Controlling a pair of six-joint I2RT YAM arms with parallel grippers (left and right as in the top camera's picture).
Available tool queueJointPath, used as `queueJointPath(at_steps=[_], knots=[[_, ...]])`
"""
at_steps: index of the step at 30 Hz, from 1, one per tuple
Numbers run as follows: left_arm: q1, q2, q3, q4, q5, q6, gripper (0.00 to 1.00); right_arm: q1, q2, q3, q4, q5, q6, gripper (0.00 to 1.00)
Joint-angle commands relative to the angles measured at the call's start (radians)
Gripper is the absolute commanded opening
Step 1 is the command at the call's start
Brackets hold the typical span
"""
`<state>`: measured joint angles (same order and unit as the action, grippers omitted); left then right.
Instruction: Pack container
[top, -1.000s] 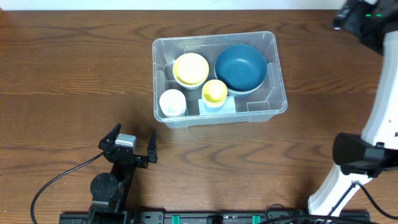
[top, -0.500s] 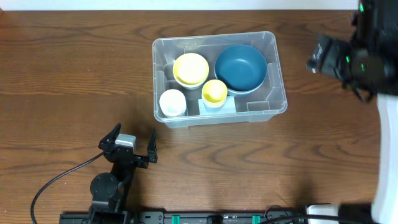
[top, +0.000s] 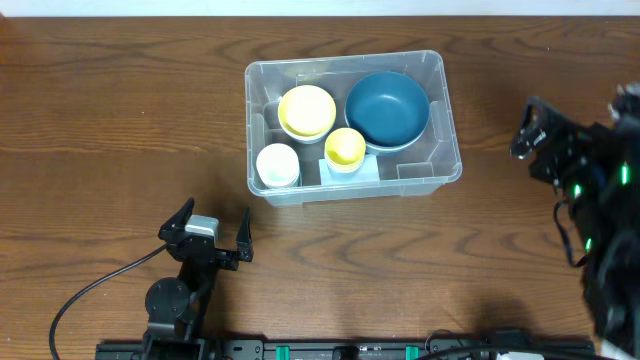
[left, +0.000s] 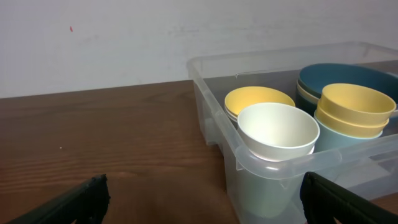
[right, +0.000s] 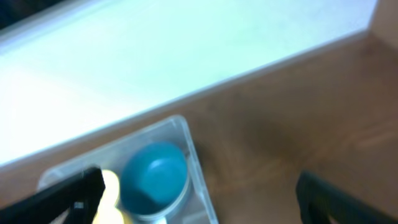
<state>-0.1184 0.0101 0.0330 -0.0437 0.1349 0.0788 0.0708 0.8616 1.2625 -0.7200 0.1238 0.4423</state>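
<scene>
The clear plastic container (top: 440, 165) stands at the table's middle back. It holds a dark blue bowl (top: 387, 108), stacked yellow bowls (top: 306, 110), a small yellow cup (top: 345, 146) and a white cup (top: 277, 164). My left gripper (top: 213, 229) is open and empty above the table in front of the container's left end; its view shows the container (left: 211, 118) and white cup (left: 278, 129) close ahead. My right gripper (top: 530, 135) is open and empty, to the right of the container. Its blurred view shows the container (right: 193, 155) and blue bowl (right: 155, 177) below.
The table's far edge meets a pale wall (left: 124, 43). A black cable (top: 90, 290) runs from the left arm's base (top: 168, 300) at the front edge. The right arm's body (top: 600, 230) fills the right side.
The right arm has swung down from the far right corner toward the front, and its gripper now sits level with the container's right side. The left arm and the container's contents have not moved.
</scene>
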Motion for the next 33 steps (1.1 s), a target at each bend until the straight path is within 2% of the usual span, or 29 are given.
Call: queueJointPath(at_steps=[1, 5, 13, 20, 26, 33], knots=[[0.005, -0.006, -0.029, -0.013, 0.011, -0.005, 0.98, 0.006, -0.130, -0.178, 0.130, -0.012, 0.013, 0.99], [0.005, -0.006, -0.029, -0.013, 0.011, -0.005, 0.98, -0.005, -0.320, -0.431, 0.369, -0.023, 0.012, 0.99], [0.005, -0.006, -0.029, -0.013, 0.011, -0.005, 0.98, -0.033, -0.626, -0.821, 0.635, -0.023, 0.013, 0.99], [0.005, -0.006, -0.029, -0.013, 0.011, -0.005, 0.98, -0.050, -0.842, -1.096, 0.795, -0.027, 0.013, 0.99], [0.005, -0.006, -0.029, -0.014, 0.011, -0.005, 0.98, -0.053, -0.856, -1.202, 0.851, -0.039, -0.015, 0.99], [0.005, -0.006, -0.029, -0.013, 0.011, -0.005, 0.98, -0.053, -0.856, -1.227, 0.843, -0.109, -0.223, 0.99]])
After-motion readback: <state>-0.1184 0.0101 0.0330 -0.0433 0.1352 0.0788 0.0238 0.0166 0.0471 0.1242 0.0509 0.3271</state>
